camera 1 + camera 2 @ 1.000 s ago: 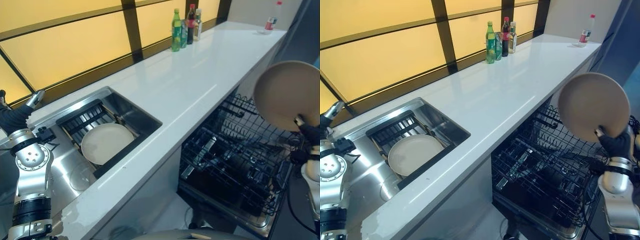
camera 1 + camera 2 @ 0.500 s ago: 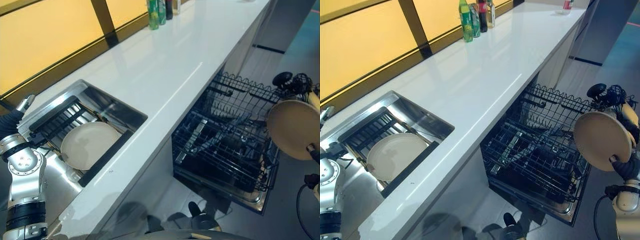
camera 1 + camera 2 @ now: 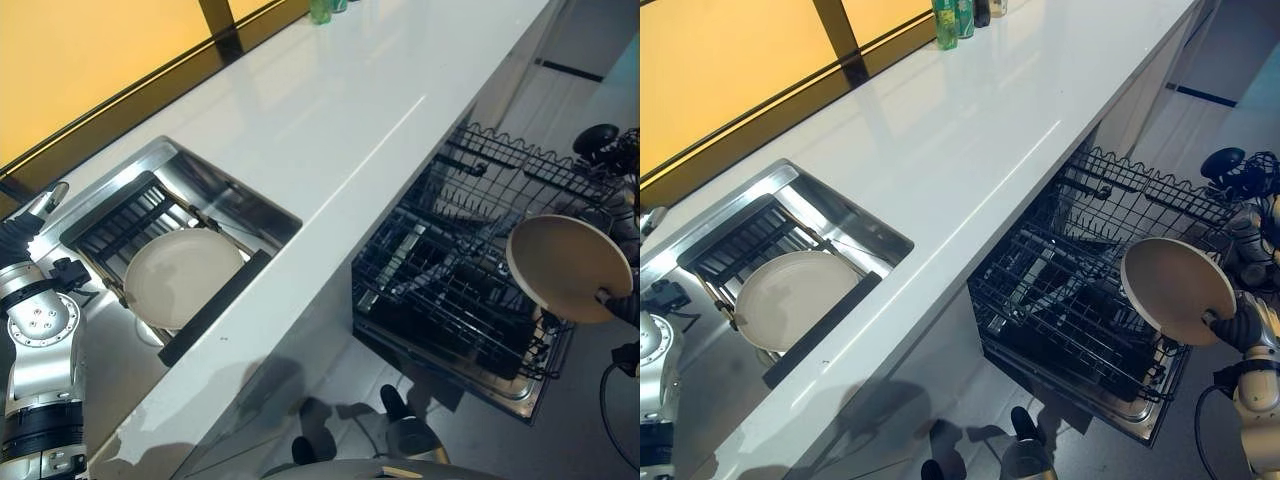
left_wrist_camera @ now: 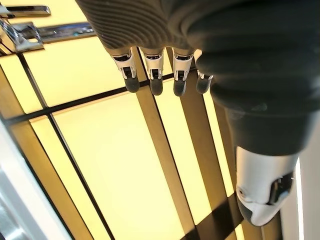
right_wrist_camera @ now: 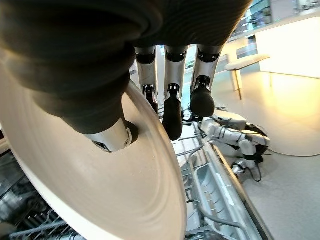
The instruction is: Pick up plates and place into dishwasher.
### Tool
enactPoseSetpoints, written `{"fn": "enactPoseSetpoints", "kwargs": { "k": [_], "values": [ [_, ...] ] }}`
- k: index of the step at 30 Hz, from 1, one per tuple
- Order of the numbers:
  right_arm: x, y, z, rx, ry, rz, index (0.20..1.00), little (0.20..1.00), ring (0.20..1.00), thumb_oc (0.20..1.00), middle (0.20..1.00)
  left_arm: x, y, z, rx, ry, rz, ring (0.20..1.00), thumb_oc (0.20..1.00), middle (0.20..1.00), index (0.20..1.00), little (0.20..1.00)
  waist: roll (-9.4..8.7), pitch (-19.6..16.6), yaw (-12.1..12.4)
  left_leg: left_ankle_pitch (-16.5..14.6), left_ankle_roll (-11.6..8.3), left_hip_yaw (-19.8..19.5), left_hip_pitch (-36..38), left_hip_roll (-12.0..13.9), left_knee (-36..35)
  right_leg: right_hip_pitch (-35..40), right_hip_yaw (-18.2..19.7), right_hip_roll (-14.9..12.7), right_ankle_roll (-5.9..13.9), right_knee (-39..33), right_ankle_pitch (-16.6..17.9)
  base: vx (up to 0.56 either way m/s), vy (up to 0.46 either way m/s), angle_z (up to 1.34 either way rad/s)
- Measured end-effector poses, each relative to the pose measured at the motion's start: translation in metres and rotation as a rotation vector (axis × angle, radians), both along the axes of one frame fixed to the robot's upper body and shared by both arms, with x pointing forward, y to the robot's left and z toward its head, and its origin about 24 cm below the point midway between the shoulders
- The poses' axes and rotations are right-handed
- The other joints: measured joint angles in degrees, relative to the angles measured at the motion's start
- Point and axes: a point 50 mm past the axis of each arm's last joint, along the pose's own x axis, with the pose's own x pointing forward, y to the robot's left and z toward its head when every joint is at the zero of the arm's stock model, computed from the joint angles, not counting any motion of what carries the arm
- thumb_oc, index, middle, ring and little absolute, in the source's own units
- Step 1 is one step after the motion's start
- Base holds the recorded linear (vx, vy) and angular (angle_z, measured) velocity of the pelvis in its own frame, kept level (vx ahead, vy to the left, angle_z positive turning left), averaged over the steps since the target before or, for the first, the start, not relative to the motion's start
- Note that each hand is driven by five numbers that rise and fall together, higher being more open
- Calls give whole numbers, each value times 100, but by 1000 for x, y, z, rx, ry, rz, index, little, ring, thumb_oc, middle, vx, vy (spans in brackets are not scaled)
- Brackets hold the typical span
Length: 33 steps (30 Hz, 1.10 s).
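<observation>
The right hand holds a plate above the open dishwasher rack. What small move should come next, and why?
Probably lower the plate a little toward the dishwasher rack. The right hand pinches its rim, thumb on one face, fingers behind, and the plate hangs tilted over the rack's outer edge, not yet between the wires. A second plate waits in the sink.

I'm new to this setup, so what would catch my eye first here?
Most striking is the cream plate pinched at its rim by the right robot hand, held tilted above the open dishwasher rack. A second plate lies in the steel sink set into the white counter.
</observation>
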Motion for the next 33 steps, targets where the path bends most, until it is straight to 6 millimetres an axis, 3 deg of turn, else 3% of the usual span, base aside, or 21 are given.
{"fn": "enactPoseSetpoints", "kwargs": {
  "k": [4,14,20,26,33],
  "values": [
    [8,9,-4,-14,59,50,200,200,200,200,200,0,1,2,6,6,2,1000,1000,1000,1000,1000,-14,19,25,36,-19,-191,-91,16,0,-2,-222,-5,-23,-1,-15,14,-98,20],
    [25,26,-7,-53,193,208,200,200,200,200,200,1,3,8,29,11,8,1000,1000,1000,1000,1000,-65,59,334,60,-39,-322,-200,46,2,-43,-364,9,-56,0,-36,-10,-54,7],
    [27,39,-32,-75,315,263,200,200,200,200,200,3,1,10,31,2,1,1000,1000,1000,1000,1000,-101,120,328,86,-43,-348,-344,43,4,-170,-402,5,-73,0,-21,-77,-9,2],
    [31,44,-58,-72,376,232,200,200,200,200,200,13,-4,33,69,-70,-12,1000,1000,1000,1000,1000,-59,438,321,165,-56,-413,-568,26,4,-370,-443,10,-96,1,43,-96,11,4],
    [45,52,-57,-37,266,191,200,200,200,200,200,26,-16,52,107,-117,-52,1000,1000,1000,1000,1000,79,630,287,183,-65,-420,-681,21,5,-480,-448,11,-99,2,54,-64,31,0]
  ]
}}
